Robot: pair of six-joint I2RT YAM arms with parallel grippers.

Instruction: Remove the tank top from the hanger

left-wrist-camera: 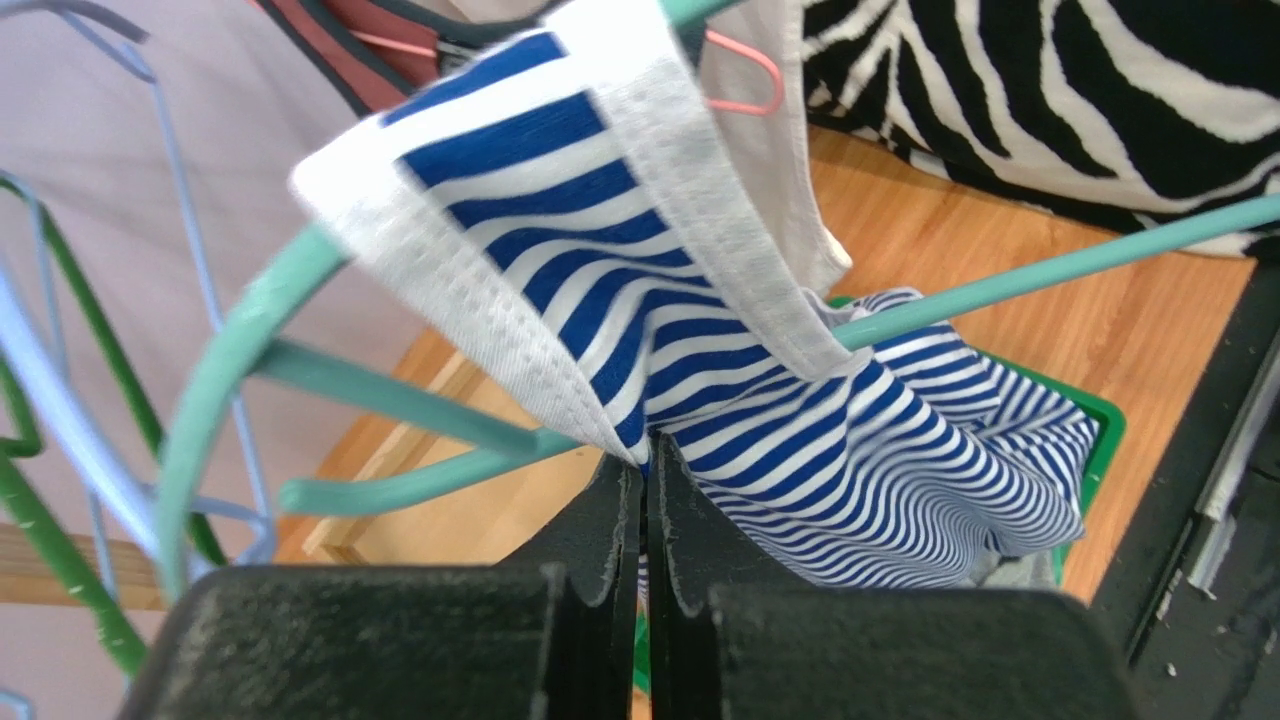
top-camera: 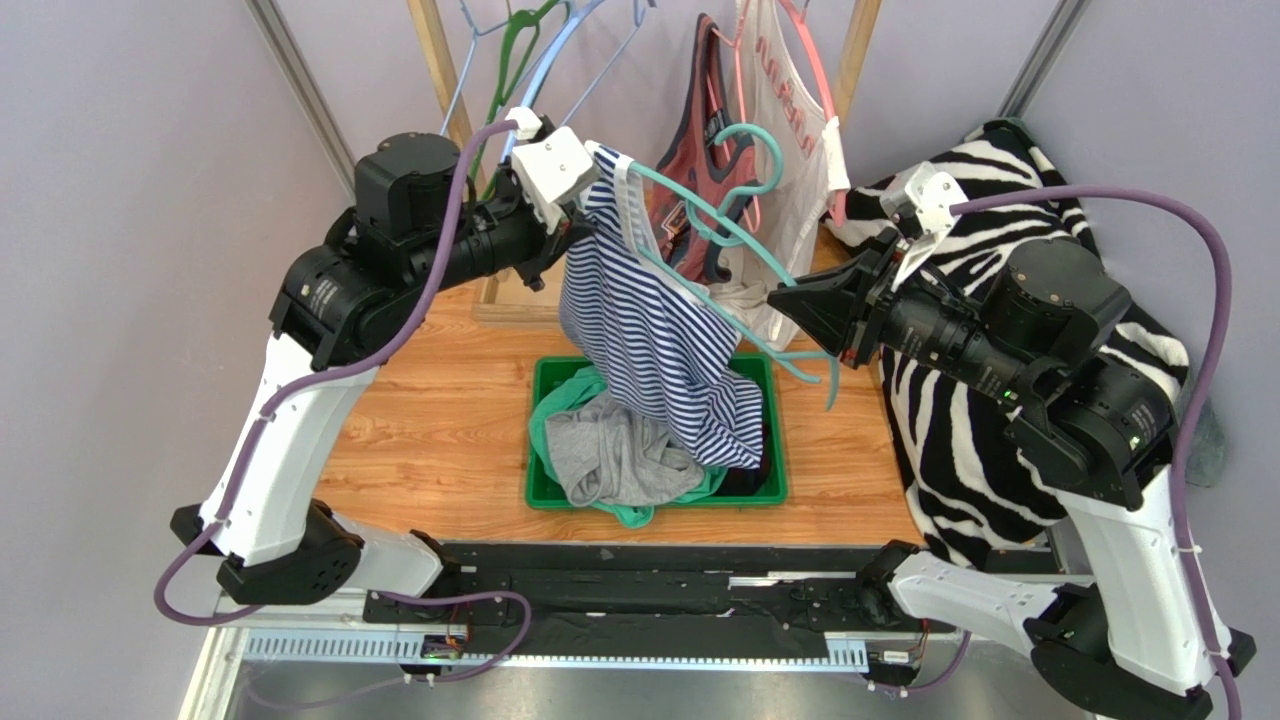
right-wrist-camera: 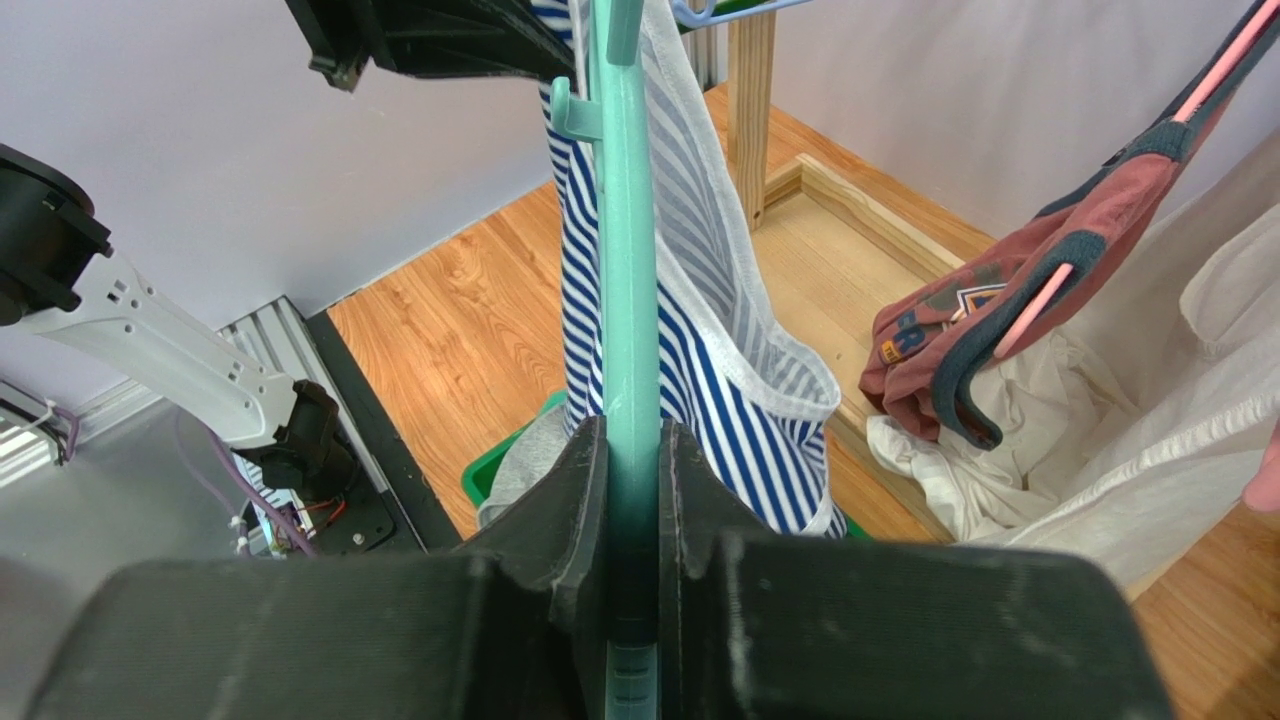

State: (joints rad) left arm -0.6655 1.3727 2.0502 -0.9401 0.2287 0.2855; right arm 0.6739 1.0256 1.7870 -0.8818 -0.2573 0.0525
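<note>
The blue-and-white striped tank top (top-camera: 654, 338) is draped over a teal plastic hanger (right-wrist-camera: 624, 300). Both are held in the air between the two arms, above a green plastic bin (top-camera: 537, 428) on the wooden tabletop (top-camera: 436, 405). The left gripper (left-wrist-camera: 646, 495) has its jaws closed, pinching the garment's white-trimmed edge. The right gripper (right-wrist-camera: 631, 450) has its jaws clamped on the hanger's straight bar. The lower hem hangs into the bin — beside a crumpled grey cloth (top-camera: 616, 458).

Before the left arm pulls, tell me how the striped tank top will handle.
Likely floppy: the striped tank top hangs in loose folds toward the green bin. Probably light, since the thin teal hanger carries it. It may snag, as its strap wraps the hanger's arm.
</note>
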